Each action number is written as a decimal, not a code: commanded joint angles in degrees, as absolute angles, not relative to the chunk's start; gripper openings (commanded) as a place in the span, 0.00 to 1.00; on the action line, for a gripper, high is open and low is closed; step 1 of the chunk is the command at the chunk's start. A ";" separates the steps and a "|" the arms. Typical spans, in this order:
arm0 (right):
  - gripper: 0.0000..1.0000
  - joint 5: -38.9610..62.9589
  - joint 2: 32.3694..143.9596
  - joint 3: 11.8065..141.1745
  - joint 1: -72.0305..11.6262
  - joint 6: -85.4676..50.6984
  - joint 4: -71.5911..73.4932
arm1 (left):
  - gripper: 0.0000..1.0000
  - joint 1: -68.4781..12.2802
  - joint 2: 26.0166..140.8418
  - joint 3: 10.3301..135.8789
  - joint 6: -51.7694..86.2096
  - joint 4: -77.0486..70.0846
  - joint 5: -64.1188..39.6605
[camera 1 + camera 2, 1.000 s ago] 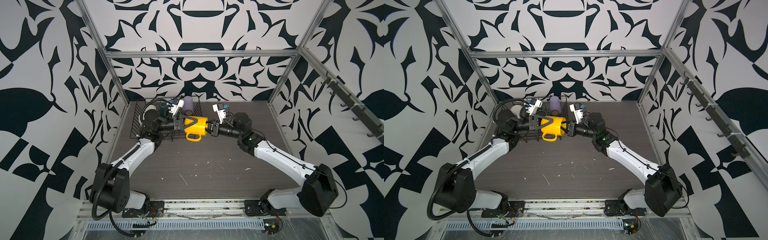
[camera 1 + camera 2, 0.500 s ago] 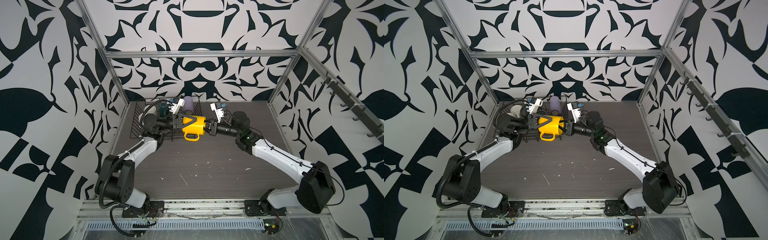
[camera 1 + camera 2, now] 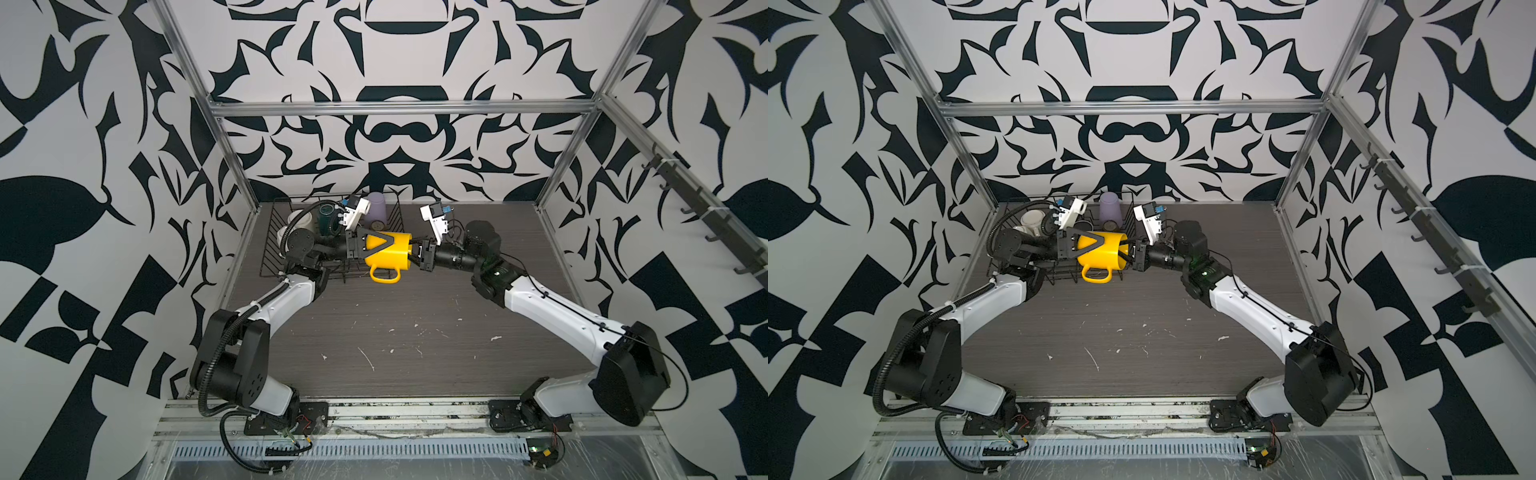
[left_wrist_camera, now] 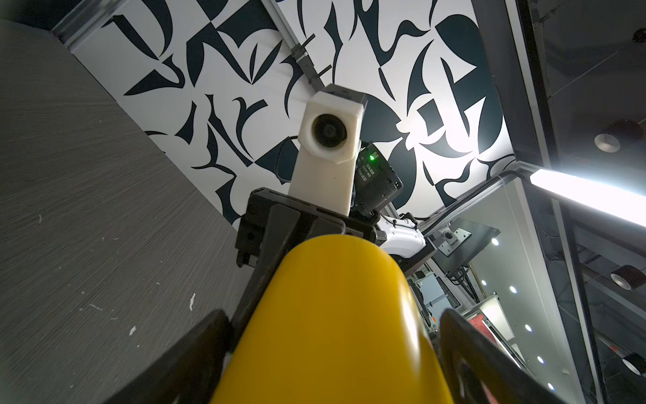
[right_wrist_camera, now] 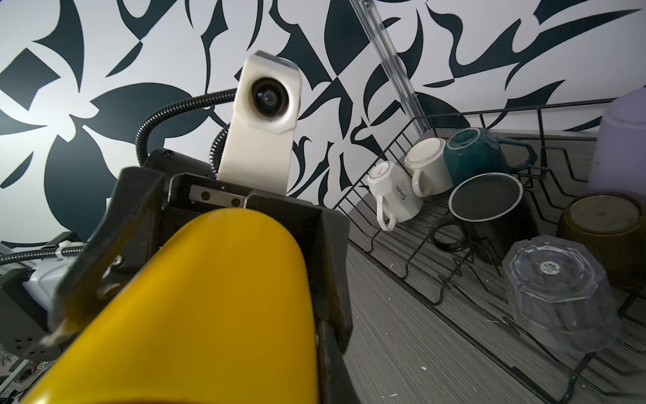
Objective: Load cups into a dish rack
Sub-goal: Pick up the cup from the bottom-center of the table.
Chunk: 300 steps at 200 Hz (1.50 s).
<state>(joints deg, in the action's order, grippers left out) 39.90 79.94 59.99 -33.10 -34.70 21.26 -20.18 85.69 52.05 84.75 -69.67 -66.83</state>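
Pinching yellow mug (image 3: 386,264) rim with right pincer (image 3: 412,252); straddling base with left pincer (image 3: 390,247), wide; handle toward 6 o'clock.

We see a yellow mug (image 3: 390,254), a teal mug (image 5: 479,154), a lilac tumbler (image 3: 377,206), a black wire rack (image 3: 273,248), a grey table (image 3: 395,332) and walls (image 3: 395,145) with a black-and-white leaf-like pattern

The left arm (image 3: 282,299) and the right arm (image 3: 557,316) had white shells on their long links and bulky black joint housings. A ribbed black hose (image 3: 202,386) looped along the left one; a thin black wire (image 3: 544,294) traced the right. Behind the black left gripper (image 3: 386,249) and the black right gripper (image 3: 413,252) alike rose a cream camera housing (image 5: 260,140) with a round dark lens. A green light (image 4: 372,157) glowed on the right wrist block.
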 commanded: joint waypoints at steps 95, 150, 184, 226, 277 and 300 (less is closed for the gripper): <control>0.00 39.28 80.22 64.59 -29.76 -29.90 26.84 | 0.98 -21.45 81.84 51.15 86.94 -75.23 -71.01; 0.00 39.82 82.74 67.34 -29.70 -29.73 27.45 | 0.99 -21.49 81.52 50.89 86.93 -75.32 -71.36; 0.00 42.27 85.19 69.49 -29.79 -31.05 29.01 | 0.99 -21.45 81.48 50.98 87.11 -75.50 -71.31; 0.00 46.23 85.48 68.61 -30.20 -31.20 30.05 | 0.99 -21.47 81.39 51.14 87.14 -75.50 -71.29; 0.00 47.58 83.25 67.77 -31.33 -25.56 24.42 | 0.98 -21.47 82.17 52.03 87.65 -75.50 -71.45; 0.00 46.86 82.62 67.35 -31.61 -24.18 23.61 | 0.98 -21.42 82.47 52.12 87.68 -75.50 -71.21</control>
<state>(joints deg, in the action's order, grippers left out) 47.92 85.38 66.39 -31.14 -27.07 22.46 -20.71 84.31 50.92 86.59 -70.65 -69.87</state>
